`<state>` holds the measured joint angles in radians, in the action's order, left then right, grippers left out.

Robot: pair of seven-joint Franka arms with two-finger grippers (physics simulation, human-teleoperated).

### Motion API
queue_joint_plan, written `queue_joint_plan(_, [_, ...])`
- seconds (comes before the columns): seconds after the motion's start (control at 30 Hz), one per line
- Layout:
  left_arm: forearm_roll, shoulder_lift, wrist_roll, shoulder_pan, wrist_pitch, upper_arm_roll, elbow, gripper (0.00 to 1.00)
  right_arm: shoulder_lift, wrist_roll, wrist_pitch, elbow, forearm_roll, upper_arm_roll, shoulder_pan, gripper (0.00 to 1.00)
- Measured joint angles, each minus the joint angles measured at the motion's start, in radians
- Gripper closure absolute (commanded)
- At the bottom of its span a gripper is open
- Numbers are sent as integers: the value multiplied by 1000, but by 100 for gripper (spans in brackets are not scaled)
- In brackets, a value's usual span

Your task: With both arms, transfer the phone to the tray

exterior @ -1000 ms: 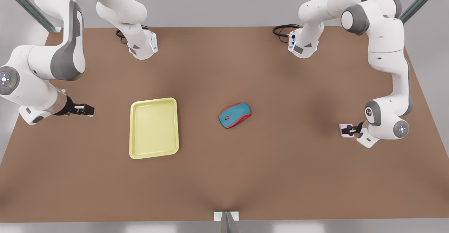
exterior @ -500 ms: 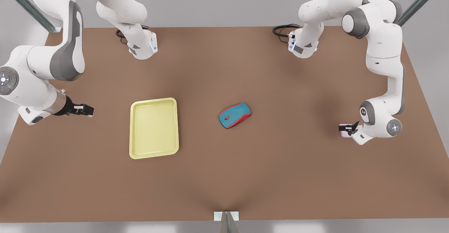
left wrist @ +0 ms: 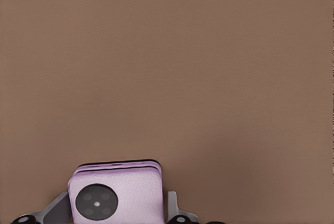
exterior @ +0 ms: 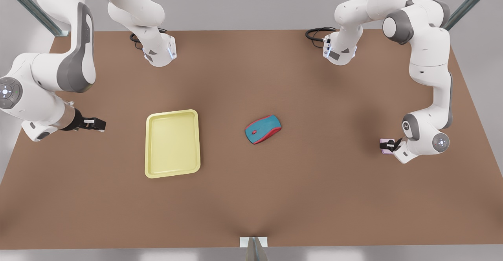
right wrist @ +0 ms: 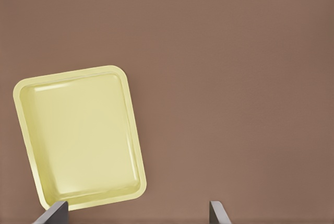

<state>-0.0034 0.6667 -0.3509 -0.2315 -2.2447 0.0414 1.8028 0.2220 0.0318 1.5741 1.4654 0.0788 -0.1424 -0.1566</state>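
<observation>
- No legible text, label, brand, number or sign appears on any surface in the front view, the left wrist view or the right wrist view.

The left tool has closed in around the phone.
</observation>
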Motion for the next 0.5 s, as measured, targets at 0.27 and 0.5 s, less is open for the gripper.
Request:
queue_joint_plan(0.27, [-1,-1,73,6,-10,-5,-2,15,0,1,3,-1,1,0,1,0])
queue_joint_plan(0.5, [0,-4,132,13,-17,-6,-3,15,0,2,1,-1,-1,-1,2,0])
